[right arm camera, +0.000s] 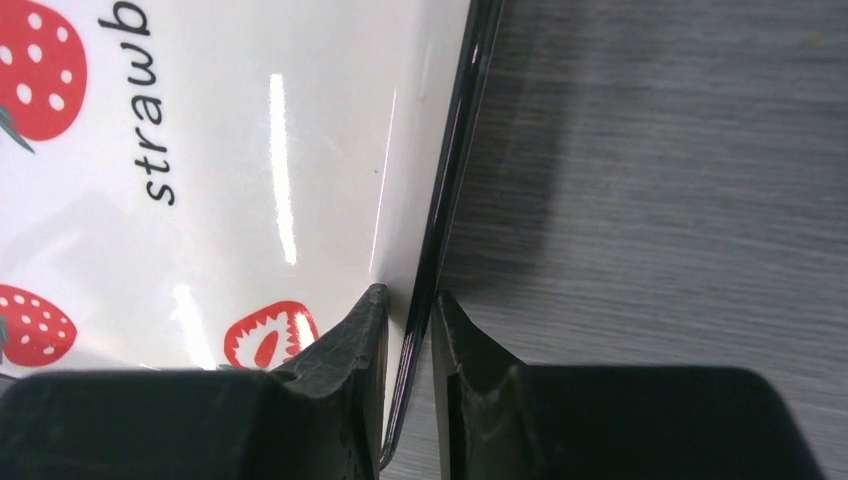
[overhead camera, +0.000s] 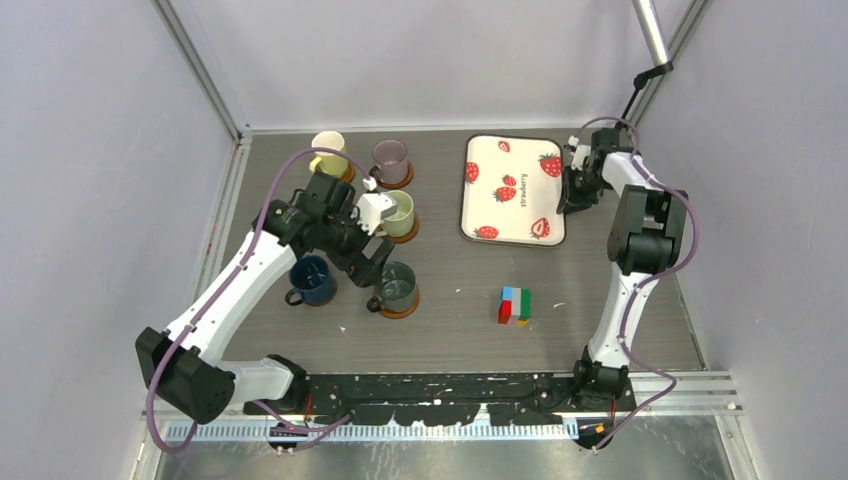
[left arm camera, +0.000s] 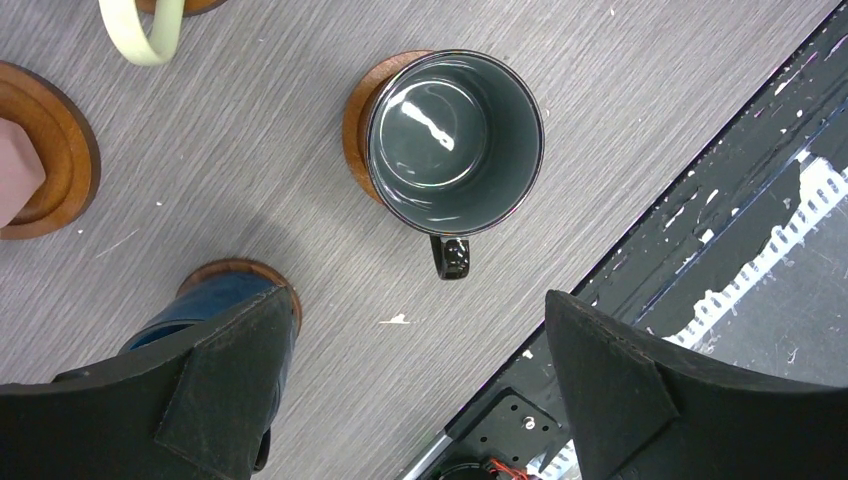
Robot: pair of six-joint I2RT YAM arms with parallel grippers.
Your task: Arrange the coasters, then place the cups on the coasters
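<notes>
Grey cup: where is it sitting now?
Top view, left half: the grey cup stands on a coaster, right of the dark blue cup, in front of the light green cup.

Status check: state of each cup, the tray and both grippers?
grey cup: upright, empty, on a coaster.
yellow cup: upright, on a coaster.
mauve cup: upright, on a coaster.
green cup: upright, on a coaster.
blue cup: upright, on a coaster.
pink cup: on a coaster, mostly hidden.
strawberry tray: lying flat, empty.
left gripper: open, empty.
right gripper: closed on strawberry tray rim.
</notes>
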